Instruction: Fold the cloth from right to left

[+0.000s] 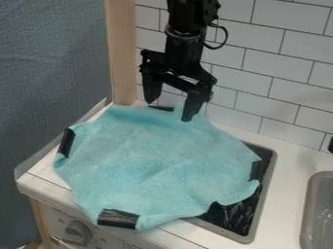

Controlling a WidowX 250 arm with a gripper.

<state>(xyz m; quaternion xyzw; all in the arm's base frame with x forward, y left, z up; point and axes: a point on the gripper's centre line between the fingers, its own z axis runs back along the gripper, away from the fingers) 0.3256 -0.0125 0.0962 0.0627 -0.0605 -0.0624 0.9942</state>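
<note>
Well, the black robot arm comes in at the top edge and hangs almost upright, the black two-finger gripper pointing down over the far edge of the light turquoise cloth. Its fingers are spread well apart with a gap between them, one tip lower in view than the other; whether either tip touches the cloth, I cannot tell. The cloth lies spread out and lightly creased on the white bench, its edges wavy, covering much of a black panel with a grey rim and leaving a strip on the right and a front corner in sight. Strips of black tape sit along the cloth's edges. To the right of the panel is a grey sink basin, cut off by the edge of view
</note>
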